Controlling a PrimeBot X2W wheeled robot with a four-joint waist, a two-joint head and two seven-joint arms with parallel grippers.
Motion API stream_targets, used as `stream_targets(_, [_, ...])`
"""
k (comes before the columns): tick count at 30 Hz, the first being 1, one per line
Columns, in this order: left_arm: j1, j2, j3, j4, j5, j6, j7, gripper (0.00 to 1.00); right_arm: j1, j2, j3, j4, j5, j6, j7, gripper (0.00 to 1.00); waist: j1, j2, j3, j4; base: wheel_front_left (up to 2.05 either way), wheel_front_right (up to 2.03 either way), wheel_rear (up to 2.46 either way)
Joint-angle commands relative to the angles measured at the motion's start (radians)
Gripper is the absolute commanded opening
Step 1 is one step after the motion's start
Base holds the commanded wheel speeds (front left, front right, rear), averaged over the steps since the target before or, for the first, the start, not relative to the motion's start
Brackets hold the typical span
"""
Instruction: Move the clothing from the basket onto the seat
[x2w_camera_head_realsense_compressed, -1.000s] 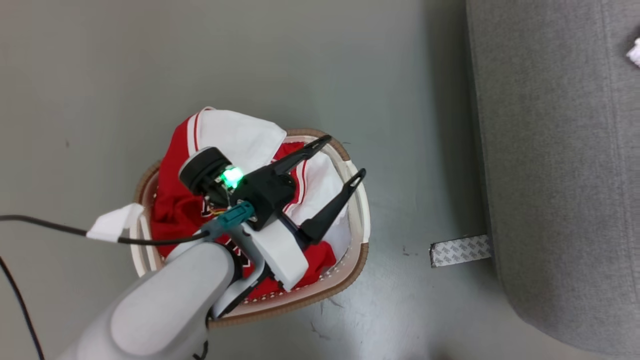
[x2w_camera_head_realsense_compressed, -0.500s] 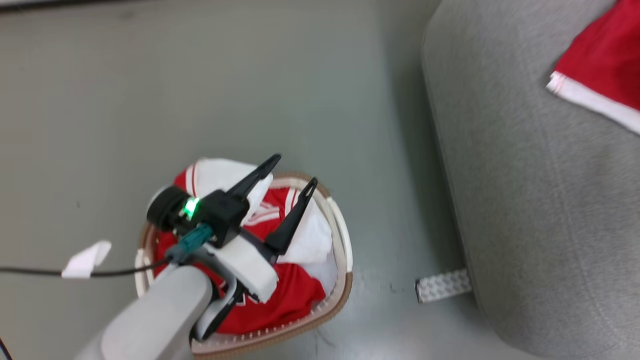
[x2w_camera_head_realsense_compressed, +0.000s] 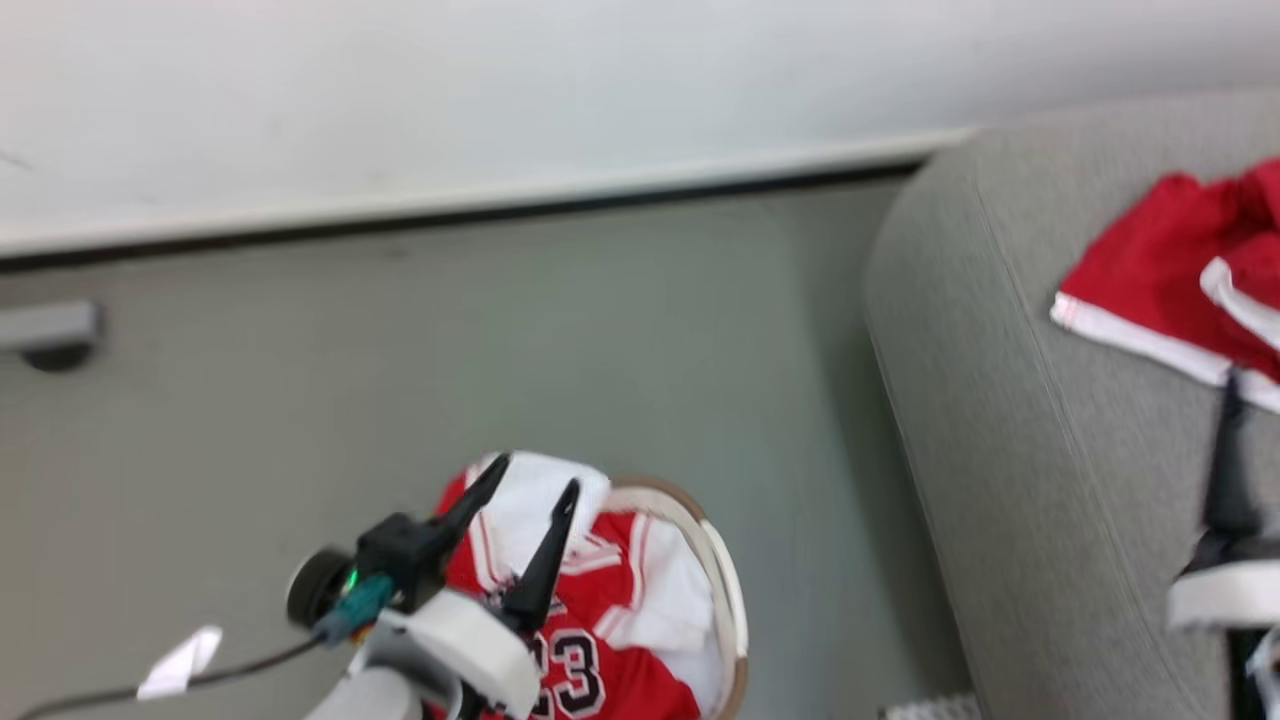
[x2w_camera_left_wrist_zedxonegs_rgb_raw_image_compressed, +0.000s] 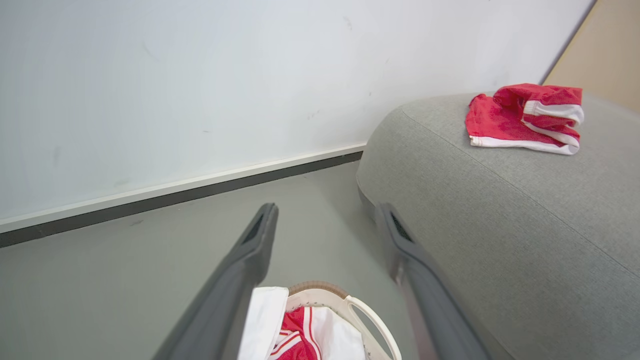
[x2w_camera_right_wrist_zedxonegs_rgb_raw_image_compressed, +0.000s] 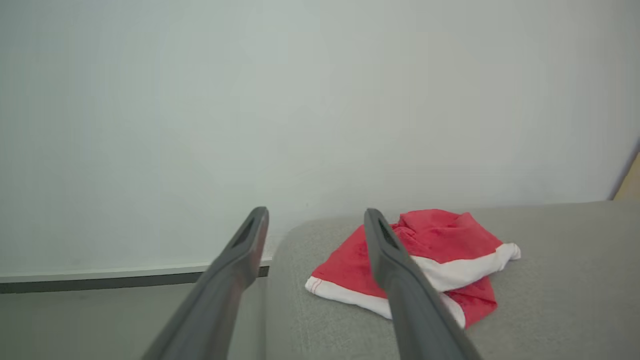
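Hovering over the basket (x2w_camera_head_realsense_compressed: 722, 590), the left jaws stood spread and empty, the clothing (x2w_camera_head_realsense_compressed: 600, 640) heaped directly beneath them. The right jaws, likewise spread and empty, pointed across the seat (x2w_camera_head_realsense_compressed: 1050, 480); one red garment (x2w_camera_right_wrist_zedxonegs_rgb_raw_image_compressed: 440, 240) lay at their tips, contact indeterminate. The basket behind the left jaws was cut off.

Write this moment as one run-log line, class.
left claw: open, above basket | right claw: open, empty, over sofa | red garment: lying on sofa | jersey: in basket
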Motion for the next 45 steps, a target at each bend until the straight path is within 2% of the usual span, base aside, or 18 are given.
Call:
stream_targets(1, [0.056, -0.012, 0.035, -0.009, 0.005, 0.009, -0.002, 1.00, 0.063, 0.013, 0.033, -0.019, -0.003, -0.002, 0.001, 1.00, 0.0002, 0.0000, -0.099, 0.066, 0.00, 0.00, 0.00])
stream_targets(10, [0.256, -0.053, 0.183, -0.035, 0.061, 0.011, -0.002, 1.00, 0.208, 0.039, 0.160, -0.048, -0.014, -0.002, 0.001, 1.00, 0.0002, 0.0000, -0.204, 0.124, 0.00, 0.00, 0.00])
stream_targets(21, [0.424, -0.120, 0.356, -0.056, 0.159, -0.016, -0.002, 1.00, 0.292, 0.066, 0.227, -0.008, -0.008, -0.002, 0.001, 1.00, 0.0002, 0.0000, -0.250, 0.153, 0.00, 0.00, 0.00])
stream_targets(33, [0.445, -0.179, 0.453, -0.044, 0.242, -0.089, -0.002, 1.00, 0.283, 0.073, 0.258, 0.012, 0.002, -0.002, 0.001, 1.00, 0.0002, 0.0000, -0.241, 0.161, 0.00, 0.00, 0.00])
stream_targets(40, [0.433, -0.206, 0.491, -0.034, 0.275, -0.124, -0.002, 1.00, 0.271, 0.073, 0.278, 0.017, 0.030, -0.002, 0.001, 1.00, 0.0002, 0.0000, -0.228, 0.137, 0.00, 0.00, 0.00])
stream_targets(45, [0.377, -0.215, 0.492, -0.017, 0.312, -0.150, -0.002, 1.00, 0.246, 0.073, 0.293, 0.000, 0.047, -0.002, 0.001, 1.00, 0.0002, 0.0000, -0.176, 0.109, 0.00, 0.00, 0.00])
